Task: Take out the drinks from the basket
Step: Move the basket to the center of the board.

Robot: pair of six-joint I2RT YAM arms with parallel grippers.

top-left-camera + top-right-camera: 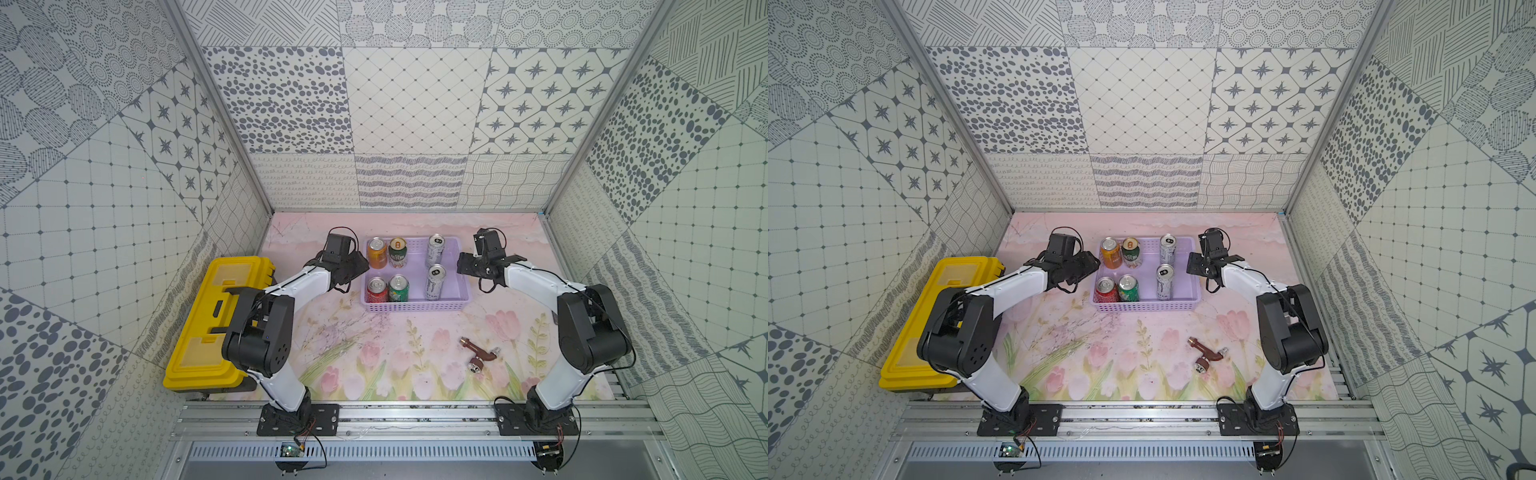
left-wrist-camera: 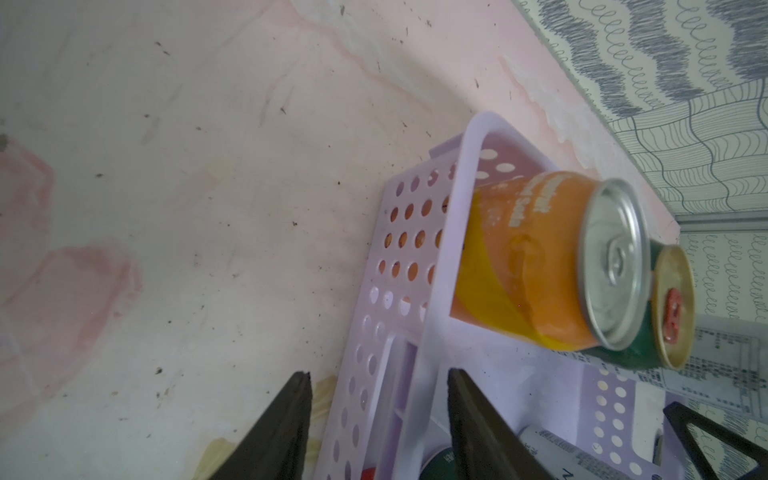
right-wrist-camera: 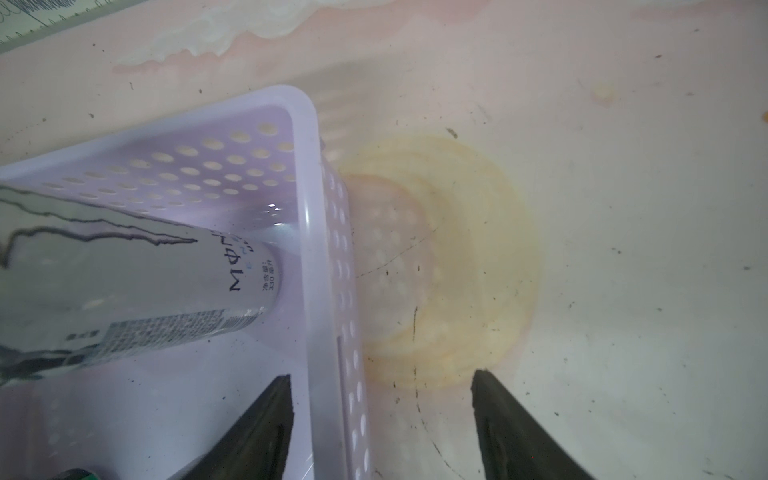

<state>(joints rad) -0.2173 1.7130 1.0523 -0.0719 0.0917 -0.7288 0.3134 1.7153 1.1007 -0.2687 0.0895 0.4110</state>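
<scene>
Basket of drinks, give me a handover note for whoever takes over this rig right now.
Left gripper: open, jaws astride one short wall of the basket, beside the orange can; holding nothing.
Right gripper: open, jaws astride the opposite short wall, near the far silver can; holding nothing.
Drinks: all six stand upright in the basket, including the gold-topped green can, red can, bright green can and near silver can.
Done: no can is out yet.
Left: lift all six out onto the table.
</scene>
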